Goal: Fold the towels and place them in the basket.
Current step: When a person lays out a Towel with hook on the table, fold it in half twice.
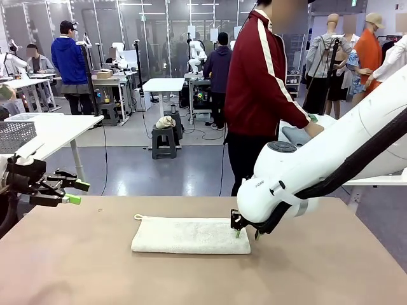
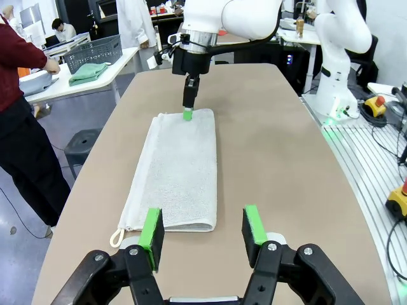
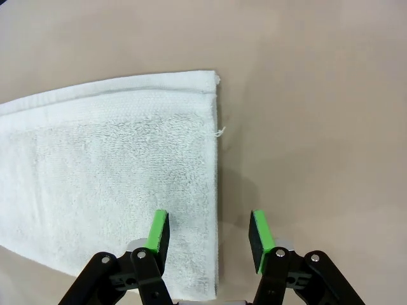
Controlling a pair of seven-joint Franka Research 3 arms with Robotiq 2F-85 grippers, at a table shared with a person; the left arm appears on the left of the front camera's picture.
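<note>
- Right end effector (image 1: 247, 234) is hanging released at the 3 o'clock end of a cream-white rectangular terry towel (image 1: 191, 236), its black fingers pointing down with the green tips at the cloth.
- In the right wrist view this end effector (image 3: 210, 232) is straddling the towel's (image 3: 108, 171) short edge: one green pad (image 3: 159, 232) is sitting over the terry, the other over bare tan.
- Left end effector (image 1: 73, 192) is hovering released at the 9 o'clock edge of the tan surface (image 1: 95, 273), well apart from the towel and gripping nothing.
- In the left wrist view its pads (image 2: 152, 230) are framing the towel's (image 2: 178, 171) near short end from above, with the right end effector (image 2: 188, 113) at the far end.
- The towel is lying flat mid-surface, folded into a long strip running from 9 to 3 o'clock, with a small hanging loop (image 1: 137, 217) at its 10 o'clock corner.
- A person in a dark red jacket (image 1: 257, 76) is standing at 1 o'clock beyond the surface, one hand (image 1: 313, 130) resting on a white side table.
- A dark grey mesh basket (image 2: 95, 51) is sitting on a white side table off the surface, with a folded green cloth (image 2: 89, 72) just beside it.
</note>
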